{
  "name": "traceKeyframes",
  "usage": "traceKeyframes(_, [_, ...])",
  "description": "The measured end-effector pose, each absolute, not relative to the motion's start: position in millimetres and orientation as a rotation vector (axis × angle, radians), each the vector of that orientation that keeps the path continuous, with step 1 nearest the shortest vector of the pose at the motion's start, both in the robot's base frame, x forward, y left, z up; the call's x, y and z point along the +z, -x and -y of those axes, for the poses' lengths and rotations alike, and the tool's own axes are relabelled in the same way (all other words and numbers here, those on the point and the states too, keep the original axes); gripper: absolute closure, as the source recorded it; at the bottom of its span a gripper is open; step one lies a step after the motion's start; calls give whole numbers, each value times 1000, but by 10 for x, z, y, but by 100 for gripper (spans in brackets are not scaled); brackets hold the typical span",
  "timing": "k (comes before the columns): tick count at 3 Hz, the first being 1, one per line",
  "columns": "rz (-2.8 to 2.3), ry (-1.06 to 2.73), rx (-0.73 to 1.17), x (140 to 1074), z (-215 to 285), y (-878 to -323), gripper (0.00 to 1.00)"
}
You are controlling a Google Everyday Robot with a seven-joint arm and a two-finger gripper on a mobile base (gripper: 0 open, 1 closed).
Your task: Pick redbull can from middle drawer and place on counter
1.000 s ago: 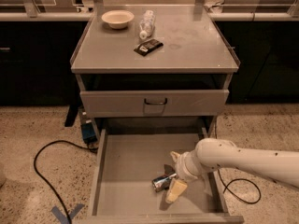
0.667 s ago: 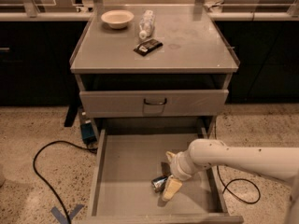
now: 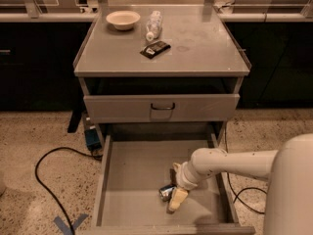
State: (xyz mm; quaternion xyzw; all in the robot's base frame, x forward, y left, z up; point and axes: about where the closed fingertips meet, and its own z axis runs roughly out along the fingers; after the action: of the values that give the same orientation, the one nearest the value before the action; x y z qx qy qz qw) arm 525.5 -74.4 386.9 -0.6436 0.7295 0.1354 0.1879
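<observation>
The redbull can (image 3: 165, 193) lay on its side near the front of the middle drawer (image 3: 132, 175), between the spread jaws of my gripper (image 3: 173, 190), not yet clamped. Closing off-centre could, I judged, roll the round can away or squirt it out sideways.

No writing, brand name, number or sign can be read anywhere. The redbull can (image 3: 165, 192) shows only a silver and blue sheen, and its lettering cannot be made out. The flat black packet (image 3: 155, 49) and the clear bottle (image 3: 153, 25) on the worktop (image 3: 200, 50) carry no legible label. The drawer front (image 3: 205, 106) is plain grey. The claw (image 3: 173, 196) is low over the near right part of the middle drawer (image 3: 129, 177), right at the can, and bears no marking.
</observation>
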Motion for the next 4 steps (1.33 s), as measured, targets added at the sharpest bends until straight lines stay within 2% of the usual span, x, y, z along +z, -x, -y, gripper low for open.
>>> traceKeyframes(2, [-2117, 1813, 422, 3439, 761, -5282, 0])
traceKeyframes(3, [-2119, 1813, 424, 3425, 761, -5280, 19])
traceKeyframes(4, [-2119, 1813, 424, 3425, 760, -5280, 42])
